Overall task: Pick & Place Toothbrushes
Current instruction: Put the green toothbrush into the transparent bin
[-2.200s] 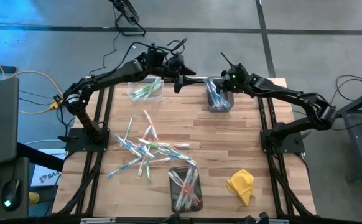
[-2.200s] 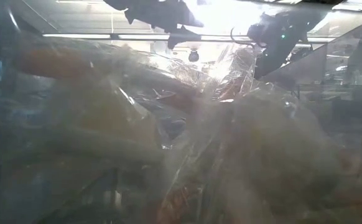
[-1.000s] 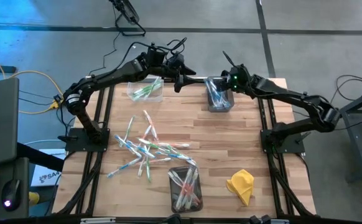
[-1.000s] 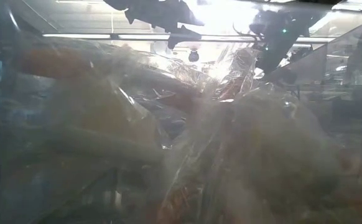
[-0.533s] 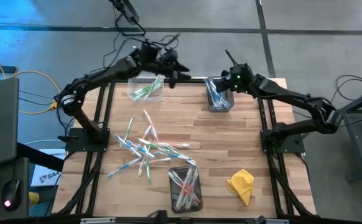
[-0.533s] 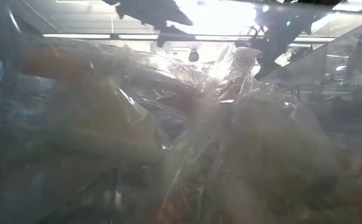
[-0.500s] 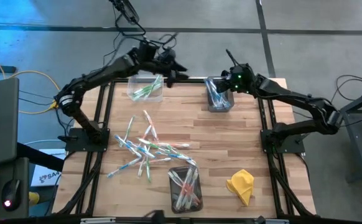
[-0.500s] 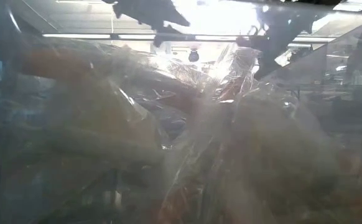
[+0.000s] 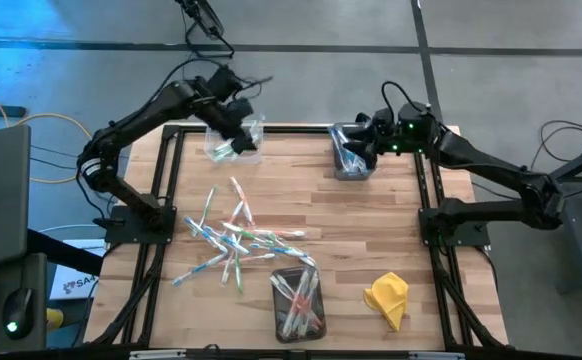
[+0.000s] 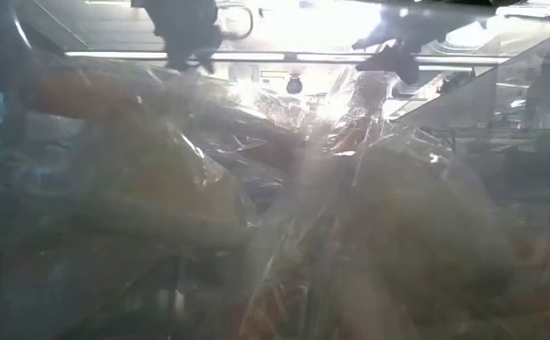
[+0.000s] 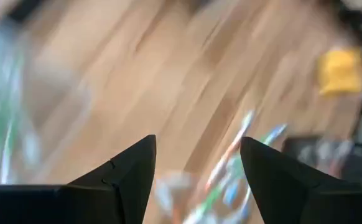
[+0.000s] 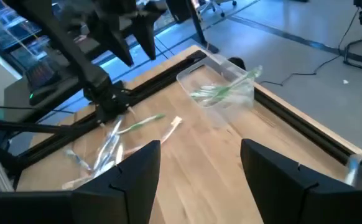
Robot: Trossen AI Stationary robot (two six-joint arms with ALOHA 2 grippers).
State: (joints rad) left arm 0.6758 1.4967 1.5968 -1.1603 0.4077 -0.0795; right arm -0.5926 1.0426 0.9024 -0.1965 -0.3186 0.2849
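High view, read from left to right: the left pincer [image 9: 233,128] is seen at the upper left of the frame, above the clear bin [image 9: 233,144] that holds green toothbrushes. A moment earlier it was stretched out toward the upper centre, near the right arm; it has since been drawn back and swung over this bin. In the left wrist view its fingers [image 11: 122,180] are spread wide with nothing between them, and the picture is smeared, so the arm is judged to be in motion.

At centre-left of the frame the loose toothbrushes [image 9: 236,240] are spread in a scattered heap on the wooden surface [image 9: 371,230], in green, blue and pink-red. Below them, at lower centre, a dark bin [image 9: 298,300] is partly filled with more brushes. At lower right a yellow cloth [image 9: 388,297] lies well apart from everything else.

At upper centre-right a bin with blue brushes [image 9: 350,151] is seen, and the right pincer [image 9: 363,135] is just beside it, raised and turned from where it was. In the right wrist view its fingers [image 12: 128,171] are also wide apart and empty.

Both pincers being empty, a drop-off is judged finished and a fresh pick from the heap is due. Nothing usable is shown by the low view, which is blocked by crumpled clear film.
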